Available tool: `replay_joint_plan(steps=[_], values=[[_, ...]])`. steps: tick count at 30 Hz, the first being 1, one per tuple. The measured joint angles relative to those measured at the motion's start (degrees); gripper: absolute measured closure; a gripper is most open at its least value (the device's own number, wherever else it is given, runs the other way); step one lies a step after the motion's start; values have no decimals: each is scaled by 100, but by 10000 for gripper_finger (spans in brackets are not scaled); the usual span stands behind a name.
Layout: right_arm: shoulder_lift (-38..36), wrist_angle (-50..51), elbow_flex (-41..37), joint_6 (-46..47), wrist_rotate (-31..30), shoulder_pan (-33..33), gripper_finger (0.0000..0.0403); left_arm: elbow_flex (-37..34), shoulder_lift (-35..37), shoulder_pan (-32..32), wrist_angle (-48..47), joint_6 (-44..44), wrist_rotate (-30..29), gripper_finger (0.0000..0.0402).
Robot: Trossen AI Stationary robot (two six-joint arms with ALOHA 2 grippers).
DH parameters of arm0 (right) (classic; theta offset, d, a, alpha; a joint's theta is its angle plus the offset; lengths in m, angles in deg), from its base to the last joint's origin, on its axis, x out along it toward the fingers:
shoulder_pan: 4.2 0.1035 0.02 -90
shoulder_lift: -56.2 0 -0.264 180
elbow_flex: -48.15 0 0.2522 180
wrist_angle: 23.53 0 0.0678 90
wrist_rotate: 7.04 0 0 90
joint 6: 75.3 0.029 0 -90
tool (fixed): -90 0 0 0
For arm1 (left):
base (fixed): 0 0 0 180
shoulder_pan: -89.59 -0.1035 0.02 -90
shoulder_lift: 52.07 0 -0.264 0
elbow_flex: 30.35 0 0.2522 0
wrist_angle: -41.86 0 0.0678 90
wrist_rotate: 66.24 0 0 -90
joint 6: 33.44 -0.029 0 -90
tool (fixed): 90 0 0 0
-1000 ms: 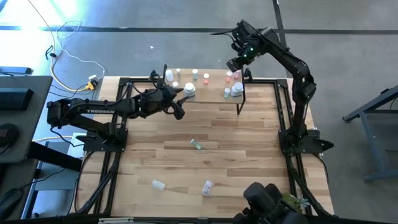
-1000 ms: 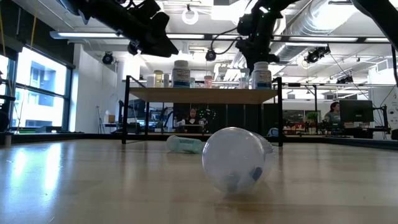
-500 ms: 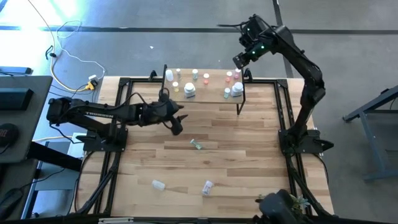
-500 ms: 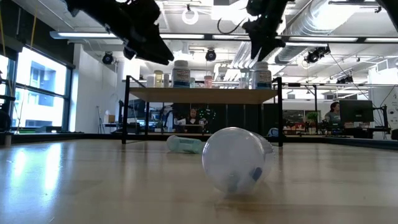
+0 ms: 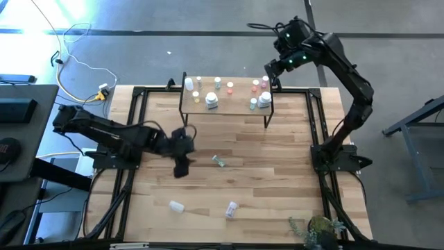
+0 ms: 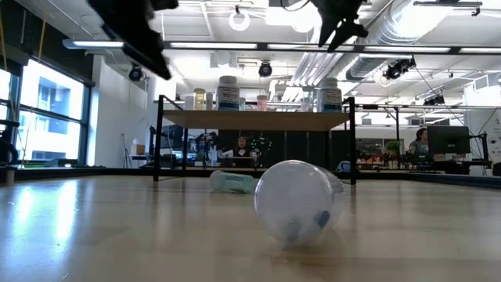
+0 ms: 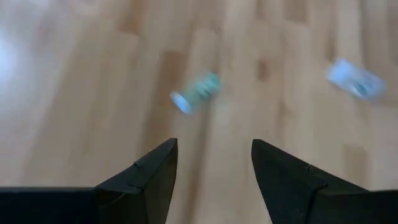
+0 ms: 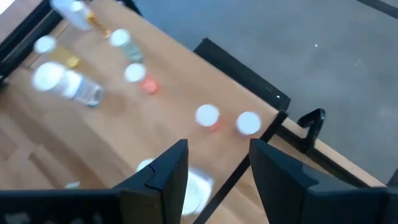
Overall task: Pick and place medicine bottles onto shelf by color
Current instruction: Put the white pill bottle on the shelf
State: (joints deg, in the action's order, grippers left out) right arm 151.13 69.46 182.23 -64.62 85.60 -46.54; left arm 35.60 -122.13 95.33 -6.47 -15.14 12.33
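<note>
The shelf (image 5: 225, 104) stands at the table's far middle and carries several small bottles, white, orange and pink (image 5: 258, 86). A green bottle (image 5: 219, 161) lies on its side at mid-table, with two clear bottles (image 5: 176, 205) (image 5: 231, 208) lying nearer the front edge. My left gripper (image 5: 182, 167) hangs open over the table just left of the green bottle (image 7: 196, 93), pointing slantwise down, nothing between its fingers. My right gripper (image 5: 269, 69) is open and high above the shelf's right end (image 8: 245, 168).
The black frame rails (image 5: 136, 132) run along the table's left and right sides. In the low view a clear bottle (image 6: 296, 200) lies close to the camera and the green one (image 6: 232, 182) behind it. Bare wood (image 5: 277, 173) stretches between the shelf and the front edge.
My left gripper has swung away from the shelf's front toward the table's near edge and tipped its fingers down, ending beside the green bottle. My right gripper has risen from the shelf's right end and drawn back toward the right. No bottle has moved.
</note>
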Motion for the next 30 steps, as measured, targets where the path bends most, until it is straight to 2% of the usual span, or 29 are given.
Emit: replay_joint_plan(steps=[7, 14, 20, 26, 30], values=[[-130, 339, 0, 342, -2, 505, 241, 0, 0, 1242, -559, 714, 36, 206], [-130, 594, 0, 460, -2, 1030, 241, 4, -266, 2231, -576, 691, 114, 206], [-130, 593, 0, 601, -2, 1441, 241, 4, -755, 2632, -508, 887, 426, 206], [-130, 591, 0, 743, -2, 1760, 241, 4, -1308, 2744, -318, 1006, 888, 206], [-130, 591, 0, 767, -4, 1917, 241, 2, -1632, 2814, -188, 991, 968, 206]])
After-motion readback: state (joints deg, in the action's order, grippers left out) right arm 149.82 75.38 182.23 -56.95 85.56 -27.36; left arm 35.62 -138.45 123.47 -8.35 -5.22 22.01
